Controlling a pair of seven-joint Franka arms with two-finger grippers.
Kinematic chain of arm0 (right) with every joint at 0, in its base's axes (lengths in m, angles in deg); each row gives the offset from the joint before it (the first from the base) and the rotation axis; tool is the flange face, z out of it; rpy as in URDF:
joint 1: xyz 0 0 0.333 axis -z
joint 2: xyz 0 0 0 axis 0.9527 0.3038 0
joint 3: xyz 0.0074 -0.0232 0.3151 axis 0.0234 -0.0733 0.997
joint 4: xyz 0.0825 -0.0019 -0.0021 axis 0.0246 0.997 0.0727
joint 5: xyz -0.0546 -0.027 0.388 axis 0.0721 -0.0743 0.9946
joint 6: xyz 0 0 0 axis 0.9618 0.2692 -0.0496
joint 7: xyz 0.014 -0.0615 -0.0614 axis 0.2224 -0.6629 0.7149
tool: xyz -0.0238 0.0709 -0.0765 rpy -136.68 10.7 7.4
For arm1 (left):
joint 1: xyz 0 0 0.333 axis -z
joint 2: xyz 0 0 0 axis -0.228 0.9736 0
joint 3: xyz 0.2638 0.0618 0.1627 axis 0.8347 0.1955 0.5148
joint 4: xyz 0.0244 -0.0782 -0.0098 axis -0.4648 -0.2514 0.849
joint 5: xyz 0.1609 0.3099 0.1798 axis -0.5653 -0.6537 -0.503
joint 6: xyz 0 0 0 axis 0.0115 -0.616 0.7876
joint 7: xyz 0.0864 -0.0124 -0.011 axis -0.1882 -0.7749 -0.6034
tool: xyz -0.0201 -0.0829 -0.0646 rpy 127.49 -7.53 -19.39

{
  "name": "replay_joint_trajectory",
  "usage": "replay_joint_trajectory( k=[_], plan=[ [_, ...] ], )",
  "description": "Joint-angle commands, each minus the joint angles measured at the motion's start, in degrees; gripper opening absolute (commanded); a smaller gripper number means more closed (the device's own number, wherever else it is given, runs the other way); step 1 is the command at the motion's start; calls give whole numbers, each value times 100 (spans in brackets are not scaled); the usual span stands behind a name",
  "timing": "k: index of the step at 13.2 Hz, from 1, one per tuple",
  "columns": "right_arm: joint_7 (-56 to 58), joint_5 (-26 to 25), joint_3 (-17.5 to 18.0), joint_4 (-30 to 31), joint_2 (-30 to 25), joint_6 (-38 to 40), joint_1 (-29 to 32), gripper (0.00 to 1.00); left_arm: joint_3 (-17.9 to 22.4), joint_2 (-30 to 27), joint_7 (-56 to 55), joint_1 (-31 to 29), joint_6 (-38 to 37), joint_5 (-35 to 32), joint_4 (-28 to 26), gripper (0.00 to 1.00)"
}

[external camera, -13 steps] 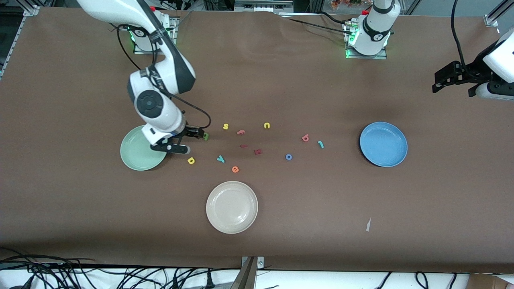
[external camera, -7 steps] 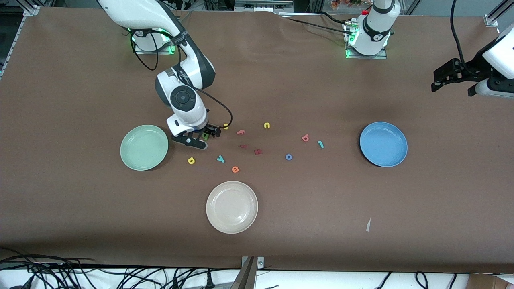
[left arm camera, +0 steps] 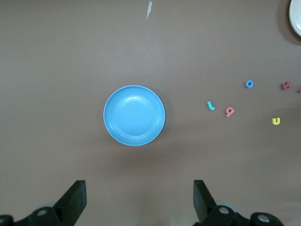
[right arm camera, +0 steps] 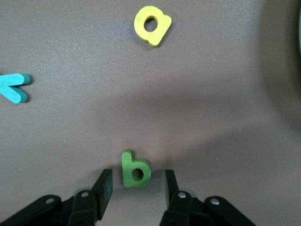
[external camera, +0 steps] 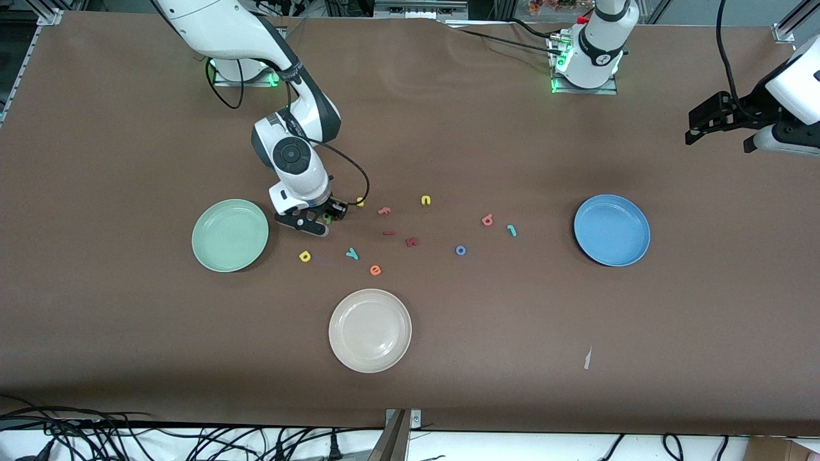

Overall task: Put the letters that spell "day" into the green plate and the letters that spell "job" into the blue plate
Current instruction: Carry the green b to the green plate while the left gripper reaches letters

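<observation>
My right hand (right arm camera: pixel 136 186) is down at the table (external camera: pixel 128 352), fingers (right arm camera: pixel 104 186) on either side of the green "b" (right arm camera: pixel 135 169) with gaps showing, so not clamped on it. The "b" lies on the table just beside the green plate (external camera: pixel 230 235), toward the left arm's end.

Yellow "d" (external camera: pixel 305 256) and teal "y" (external camera: pixel 352 253) lie nearer the front camera than the "b". Green plate holds no letters.

My left hand (left arm camera: pixel 138 202) waits high over the table at the left arm's end, fingers wide apart, holding nothing. Blue plate (external camera: pixel 612 230) holds no letters. Pink "b" (external camera: pixel 487 220), teal "j" (external camera: pixel 511 230) and blue "o" (external camera: pixel 460 250) lie on the table between the two plates, closer to the blue one.
</observation>
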Motion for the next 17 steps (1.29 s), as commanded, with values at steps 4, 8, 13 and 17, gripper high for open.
replay_joint_trajectory(
  k=[4,8,13,17],
  plan=[
    [-129,-109,-34,71,21,-146,-46,24,-403,234,69,16,286,330,-650,100],
    [-128,-118,-34,62,74,-155,-46,15,-536,454,60,305,1163,375,-1115,100],
    [142,-127,-200,-78,-285,203,-29,12,-536,1051,60,849,2422,357,-1652,100],
    [1660,-118,-867,-614,-656,1794,-29,12,-518,1710,-27,1315,2748,322,-1671,100]
  ],
)
